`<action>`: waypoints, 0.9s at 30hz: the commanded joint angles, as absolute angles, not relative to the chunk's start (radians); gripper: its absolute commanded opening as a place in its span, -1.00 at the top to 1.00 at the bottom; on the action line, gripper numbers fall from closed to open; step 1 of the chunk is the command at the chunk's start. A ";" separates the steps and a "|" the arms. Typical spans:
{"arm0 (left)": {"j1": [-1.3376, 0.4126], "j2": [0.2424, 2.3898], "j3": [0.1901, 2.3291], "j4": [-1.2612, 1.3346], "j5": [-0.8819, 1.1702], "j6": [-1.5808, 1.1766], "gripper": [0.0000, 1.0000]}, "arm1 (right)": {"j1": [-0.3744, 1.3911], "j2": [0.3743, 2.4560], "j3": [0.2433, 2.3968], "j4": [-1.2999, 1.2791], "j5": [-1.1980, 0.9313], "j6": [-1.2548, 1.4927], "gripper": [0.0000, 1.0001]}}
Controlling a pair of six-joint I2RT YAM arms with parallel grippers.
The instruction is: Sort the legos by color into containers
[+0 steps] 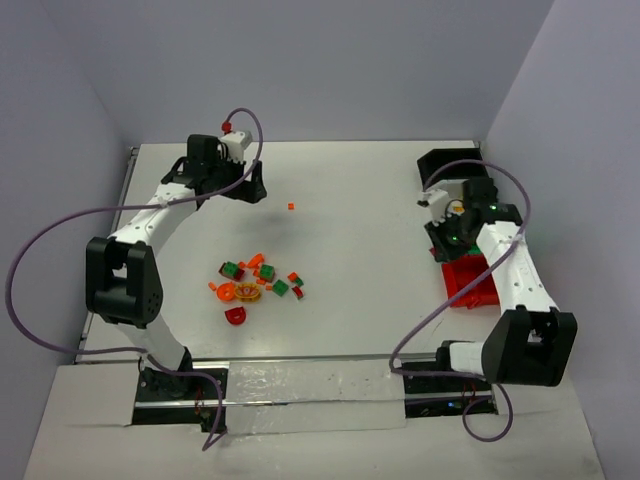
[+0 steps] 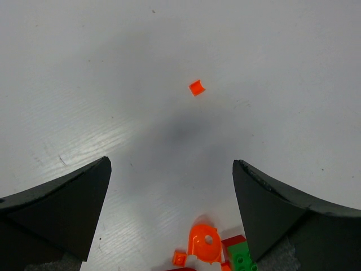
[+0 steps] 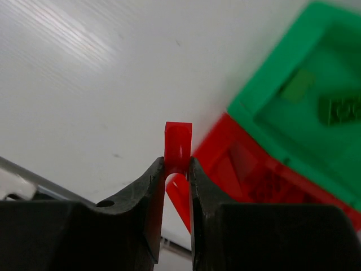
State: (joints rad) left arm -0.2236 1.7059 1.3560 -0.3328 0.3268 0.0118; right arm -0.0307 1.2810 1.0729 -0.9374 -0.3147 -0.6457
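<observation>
My right gripper (image 3: 177, 164) is shut on a small red lego (image 3: 177, 144) that sticks up past the fingertips. It hangs just beside the red container (image 3: 254, 169), next to the green container (image 3: 316, 101), which holds a green piece (image 3: 338, 110). From above, the right gripper (image 1: 442, 243) is at the red container's (image 1: 472, 282) left edge. A pile of red, green and orange legos (image 1: 258, 280) lies on the left front part of the table. My left gripper (image 2: 172, 164) is open and empty, above the table beyond the pile. A lone orange lego (image 2: 196, 87) lies ahead of it.
A black container (image 1: 445, 165) stands at the back right, beyond the right wrist. In the left wrist view an orange round piece (image 2: 206, 244) and a green brick (image 2: 241, 259) lie at the pile's edge. Purple walls close in the table (image 1: 350, 180) on three sides.
</observation>
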 commanded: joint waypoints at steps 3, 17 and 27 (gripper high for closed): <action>-0.255 1.744 1.447 -0.301 0.371 0.049 -0.99 | -0.304 1.312 1.062 -1.117 -0.226 -0.845 1.00; -0.255 1.730 1.444 -0.365 0.328 0.075 -0.98 | -0.448 1.426 1.066 -1.089 -0.069 -0.901 0.08; -0.158 1.626 1.356 -0.380 0.420 0.021 -0.98 | -0.346 1.475 1.424 -1.187 -0.308 -0.721 -0.34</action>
State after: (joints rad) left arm -0.2002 1.7128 1.3748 -0.3740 0.3614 0.0520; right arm -0.4164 1.4889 1.2831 -1.1735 -0.1558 -0.8264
